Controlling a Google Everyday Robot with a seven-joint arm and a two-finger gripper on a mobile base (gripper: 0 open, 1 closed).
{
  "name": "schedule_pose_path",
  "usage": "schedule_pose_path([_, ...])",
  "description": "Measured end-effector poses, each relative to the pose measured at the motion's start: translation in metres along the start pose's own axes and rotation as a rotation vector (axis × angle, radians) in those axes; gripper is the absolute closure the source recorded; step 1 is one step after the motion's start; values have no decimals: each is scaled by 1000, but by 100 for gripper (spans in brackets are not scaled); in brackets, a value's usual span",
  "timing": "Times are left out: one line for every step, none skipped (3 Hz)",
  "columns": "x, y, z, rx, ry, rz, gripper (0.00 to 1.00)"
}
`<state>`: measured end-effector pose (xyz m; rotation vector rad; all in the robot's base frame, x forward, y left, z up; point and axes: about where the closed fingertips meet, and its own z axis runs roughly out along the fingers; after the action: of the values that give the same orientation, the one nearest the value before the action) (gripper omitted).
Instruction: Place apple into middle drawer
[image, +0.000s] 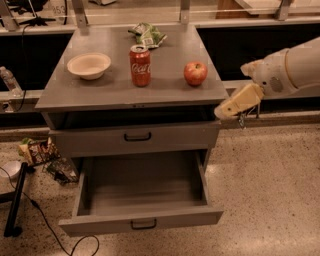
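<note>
Apple (195, 73): sits upright on the cabinet's grey surface (115, 90), right of centre, near the front right corner. Nothing touches it.

Same surface, left to right: pale bowl (89, 65), red cola can (140, 65) standing upright, then the apple. Can and apple are near each other but apart. A crumpled green packet (148, 35) lies behind the can at the back edge.

Middle drawer (142, 221): pulled far out toward the camera, interior bare grey. Top drawer (137, 136) above it shows its front and black handle, with a dark gap under the surface.

Claw (234, 105): off the cabinet's right side, just beside the front right corner, above the level of the surface and about as high as the apple. It hangs from the white arm (295, 67) that enters from the right edge. It is fully open. The apple is clear of it.

Floor left of the cabinet: snack wrappers (37, 150).
</note>
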<state>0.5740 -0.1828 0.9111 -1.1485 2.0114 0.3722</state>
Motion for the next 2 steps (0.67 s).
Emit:
schedule_pose_path([-11,-29,22,34,-86,36,0])
schedule_pose_path([-15,-59,44,64,-154,79,0])
